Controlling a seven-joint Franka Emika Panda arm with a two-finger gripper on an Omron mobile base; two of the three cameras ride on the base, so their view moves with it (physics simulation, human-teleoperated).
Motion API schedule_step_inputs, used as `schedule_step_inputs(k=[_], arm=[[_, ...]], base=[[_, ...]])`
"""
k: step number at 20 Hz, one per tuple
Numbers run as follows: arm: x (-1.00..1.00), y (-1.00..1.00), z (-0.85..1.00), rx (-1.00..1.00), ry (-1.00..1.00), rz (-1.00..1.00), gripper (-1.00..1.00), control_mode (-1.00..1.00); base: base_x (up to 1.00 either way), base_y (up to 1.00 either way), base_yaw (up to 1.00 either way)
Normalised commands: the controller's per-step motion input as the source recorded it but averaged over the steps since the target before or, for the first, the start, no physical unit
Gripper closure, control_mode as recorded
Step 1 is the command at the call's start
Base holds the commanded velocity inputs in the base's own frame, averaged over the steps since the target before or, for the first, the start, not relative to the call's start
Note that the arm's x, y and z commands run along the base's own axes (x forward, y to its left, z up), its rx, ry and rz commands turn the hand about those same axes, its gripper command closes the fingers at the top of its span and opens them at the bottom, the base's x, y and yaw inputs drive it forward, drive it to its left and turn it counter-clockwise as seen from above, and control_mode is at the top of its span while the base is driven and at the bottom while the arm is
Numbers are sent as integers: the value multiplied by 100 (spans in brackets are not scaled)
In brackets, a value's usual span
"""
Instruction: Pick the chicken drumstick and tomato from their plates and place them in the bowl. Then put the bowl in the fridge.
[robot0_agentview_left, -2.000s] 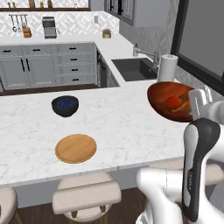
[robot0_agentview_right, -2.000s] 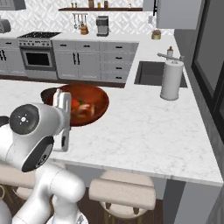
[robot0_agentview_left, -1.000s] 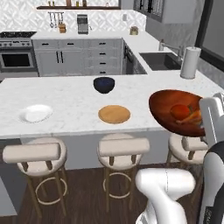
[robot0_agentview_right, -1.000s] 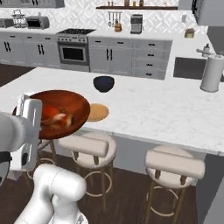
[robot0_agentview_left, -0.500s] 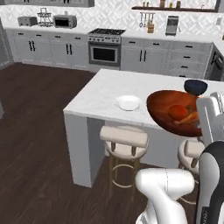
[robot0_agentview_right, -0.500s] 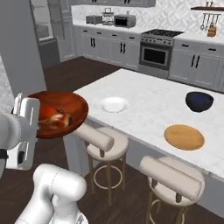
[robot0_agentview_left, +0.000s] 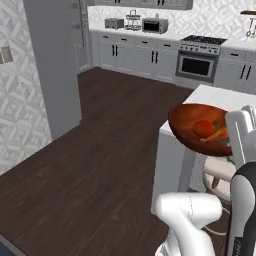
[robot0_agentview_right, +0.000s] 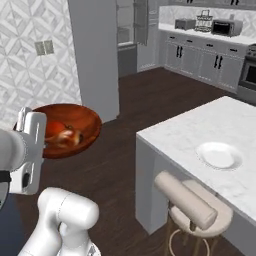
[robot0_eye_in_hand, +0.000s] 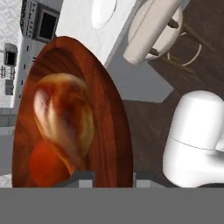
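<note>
Since half a second ago the base has swung further round, so both base views have shifted: the bench (robot0_agentview_right: 200, 131) with the stove behind it has slid to the right edge, and dark wood floor (robot0_agentview_left: 100, 150) and a tall grey fridge (robot0_agentview_right: 95, 55), its door standing open at the far side, have come into view on the left. The bowl (robot0_agentview_left: 200, 129) keeps the same place against the arm as before, carried in the air beside the white hand, well clear of the bench. The gripper (robot0_eye_in_hand: 107, 177) is pressed nearly together, pinching the near rim of the bowl, which rises edge-on just ahead of the finger tips in the hand view. Inside the bowl the chicken drumstick (robot0_eye_in_hand: 65, 118) lies on top, its thin end pointing toward the gripper, and the tomato (robot0_eye_in_hand: 43, 168) sits just beside and partly under it, close to the pinched rim. In the right base view the bowl (robot0_agentview_right: 70, 130) hangs over the floor in front of the fridge. The white plate (robot0_agentview_right: 218, 155) rests bare on the bench, above a padded stool (robot0_agentview_right: 192, 202).
</note>
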Motion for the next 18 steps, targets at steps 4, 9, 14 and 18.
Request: schedule_step_inputs(k=[4,9,14,18], arm=[[0,0,0,0,0,0,100,100],[0,0,0,0,0,0,100,100],[0,0,0,0,0,0,100,100],[0,0,0,0,0,0,100,100]], base=[[100,64,22],[100,51,13],[100,42,5],[100,31,2]])
